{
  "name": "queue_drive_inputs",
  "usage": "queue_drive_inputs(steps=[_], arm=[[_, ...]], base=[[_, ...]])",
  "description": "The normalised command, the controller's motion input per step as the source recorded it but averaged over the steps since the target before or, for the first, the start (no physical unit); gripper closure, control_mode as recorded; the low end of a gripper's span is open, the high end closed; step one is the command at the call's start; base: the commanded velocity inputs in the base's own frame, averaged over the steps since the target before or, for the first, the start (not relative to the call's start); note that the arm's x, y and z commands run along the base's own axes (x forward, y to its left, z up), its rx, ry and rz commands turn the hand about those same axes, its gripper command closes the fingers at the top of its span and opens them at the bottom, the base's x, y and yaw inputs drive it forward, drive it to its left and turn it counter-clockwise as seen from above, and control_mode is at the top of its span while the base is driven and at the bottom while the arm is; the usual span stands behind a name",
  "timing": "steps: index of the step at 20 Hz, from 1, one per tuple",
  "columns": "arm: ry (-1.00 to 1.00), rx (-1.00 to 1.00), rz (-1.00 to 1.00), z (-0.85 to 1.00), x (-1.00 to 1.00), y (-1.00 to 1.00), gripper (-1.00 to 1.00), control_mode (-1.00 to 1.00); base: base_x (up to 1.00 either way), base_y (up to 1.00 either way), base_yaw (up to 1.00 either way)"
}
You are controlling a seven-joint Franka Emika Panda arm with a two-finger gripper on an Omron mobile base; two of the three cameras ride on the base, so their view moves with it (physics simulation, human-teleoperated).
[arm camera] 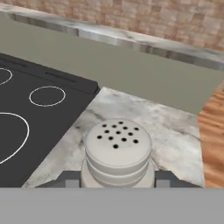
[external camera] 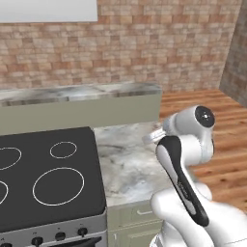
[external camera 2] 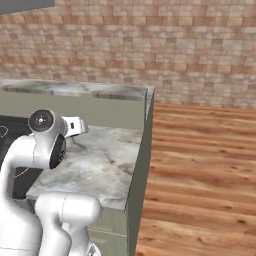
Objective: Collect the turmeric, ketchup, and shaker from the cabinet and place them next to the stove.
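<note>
The shaker (arm camera: 117,151), a pale grey cylinder with a perforated domed top, sits between my gripper's (arm camera: 117,180) dark fingertips (arm camera: 70,179), and the gripper is shut on it. It hangs over the marble counter (arm camera: 173,131), just right of the stove (arm camera: 26,109). In the left base view the black stove (external camera: 48,178) with its white rings lies left of the marble counter (external camera: 128,164), and my hand (external camera: 153,136) pokes out behind the arm's elbow. The right base view has the hand (external camera 2: 75,125) over the counter (external camera 2: 100,160). The turmeric, ketchup and cabinet are out of view.
A raised olive ledge with a marble top (external camera: 82,94) runs behind the stove and counter, below a brick wall (external camera: 144,43). The counter ends at its right edge (external camera 2: 142,160), with wood floor (external camera 2: 200,175) beyond. Drawer fronts (external camera: 140,214) sit under the counter.
</note>
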Motion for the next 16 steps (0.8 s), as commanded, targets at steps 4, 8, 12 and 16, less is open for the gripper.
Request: queue_drive_inputs(steps=[4,8,12,16], arm=[[0.01,0.00,0.52,-0.90,0.74,0.00,1.00,-1.00],[0.05,-0.05,0.39,-0.55,0.64,0.27,1.00,-1.00],[0.00,0.00,0.35,-0.37,0.66,0.42,1.00,-1.00],[0.03,0.00,0.32,-0.18,0.84,0.33,1.00,-1.00]], base=[[0.00,0.00,0.00],[0.00,0.00,0.00],[0.00,0.00,0.00],[0.00,0.00,0.00]])
